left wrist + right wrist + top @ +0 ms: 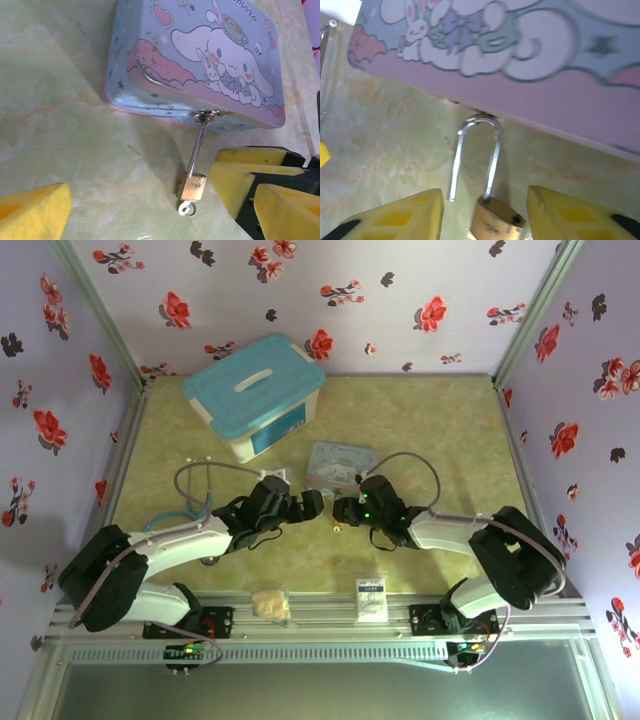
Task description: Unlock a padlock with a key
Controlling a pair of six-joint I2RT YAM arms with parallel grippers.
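The small brass padlock lies on the green table, hanging by its silvery shackle from the hasp of the pale blue cartoon tin. One shackle leg is out of the body and ends free. A small silvery ring sticks out of the padlock's bottom; I cannot make out the key's blade. My right gripper is open, its yellow pads either side of the padlock body with gaps. My left gripper is open just to the left of the padlock, holding nothing. Both grippers meet nose to nose near the tin.
A white box with a blue lid stands at the back left. A white card and a beige lump rest on the front rail. Flowered walls close in the sides and back.
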